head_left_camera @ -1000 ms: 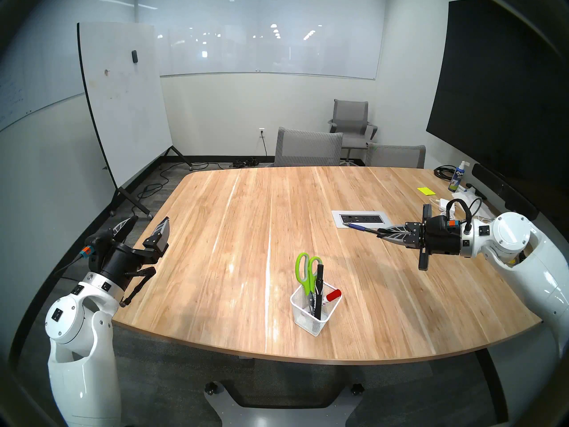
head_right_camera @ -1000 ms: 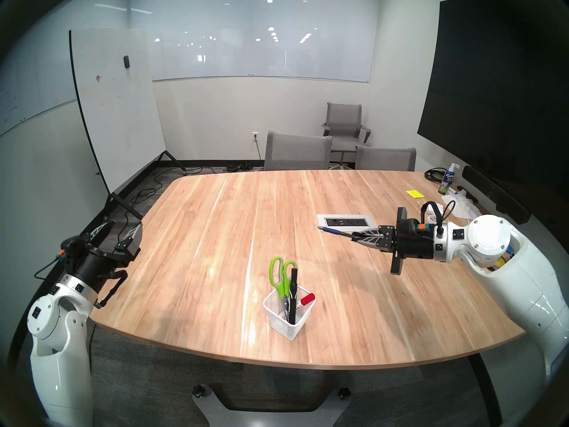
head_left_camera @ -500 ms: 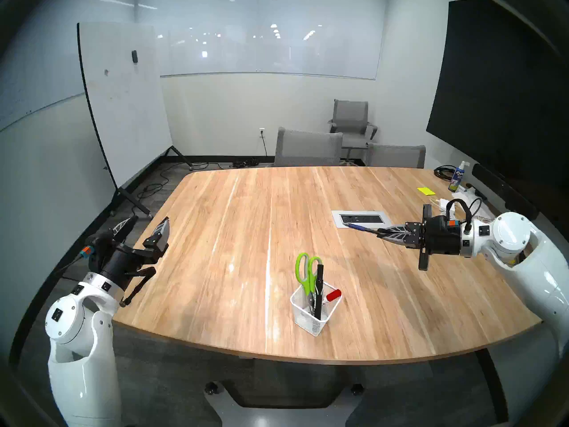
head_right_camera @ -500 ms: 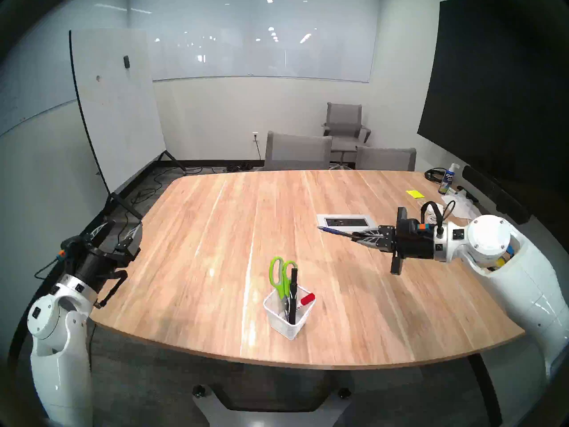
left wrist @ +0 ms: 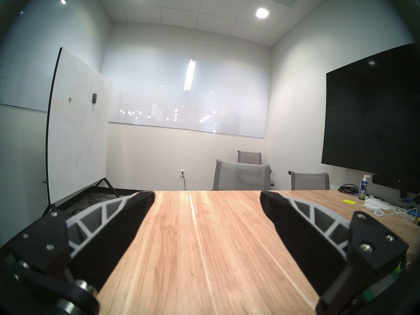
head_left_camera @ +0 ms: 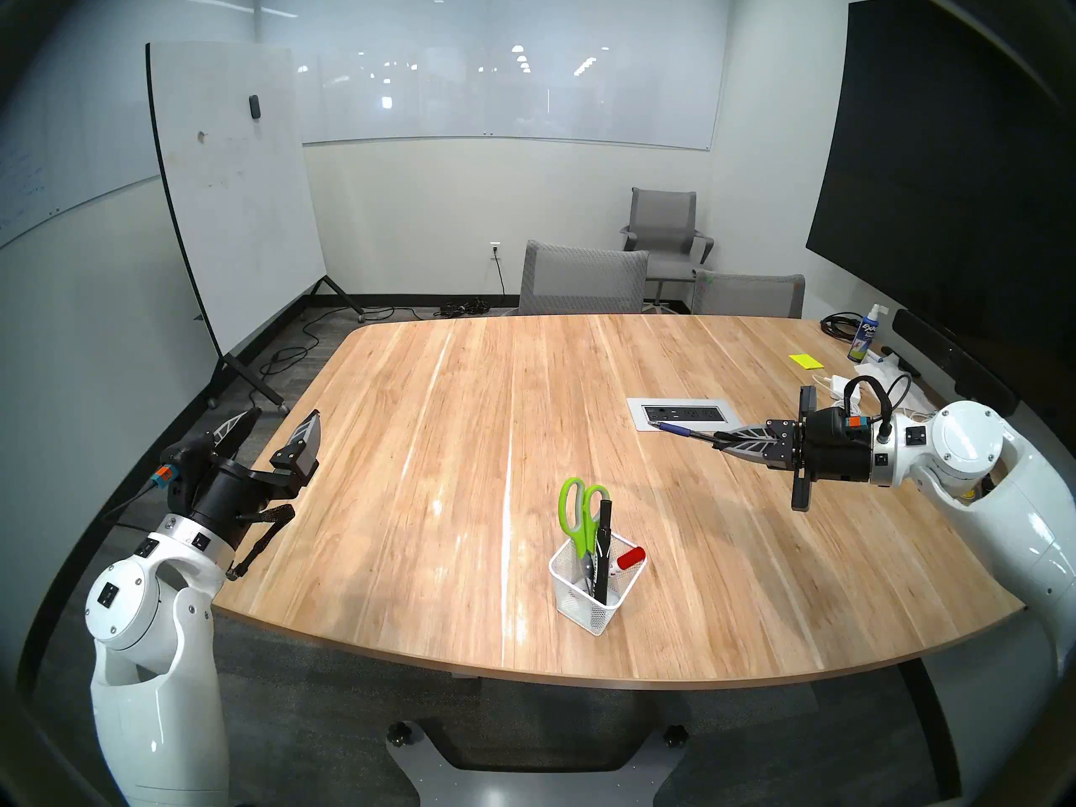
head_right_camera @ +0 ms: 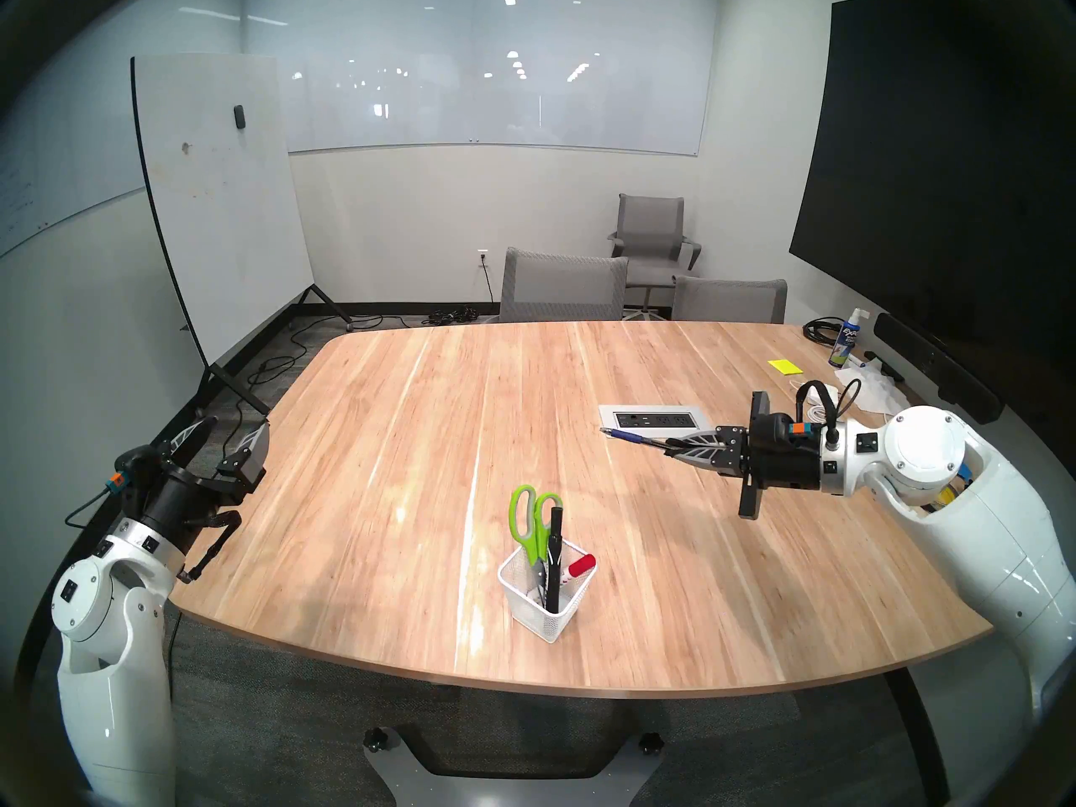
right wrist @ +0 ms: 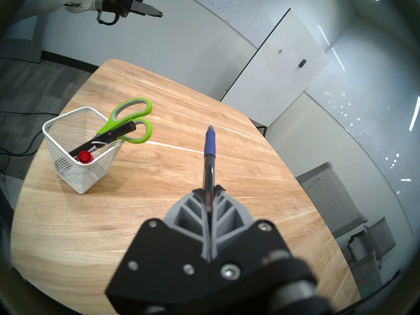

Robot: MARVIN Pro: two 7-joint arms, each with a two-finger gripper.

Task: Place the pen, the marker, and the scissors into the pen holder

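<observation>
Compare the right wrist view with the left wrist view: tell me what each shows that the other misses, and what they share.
Only the right wrist view shows the pen clamped in the right end effector, plus the pen holder with the scissors inside.
Only the left wrist view shows the spray bottle.
Both show the table and the whiteboard.

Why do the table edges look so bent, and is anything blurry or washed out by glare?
Head views: fisheye bends the table edges, dark rim; ceiling lights glare on the glass wall board. Right wrist view: the right gripper body is blurred, the pen fairly sharp. Left wrist view: the left gripper bolts look soft.
</observation>
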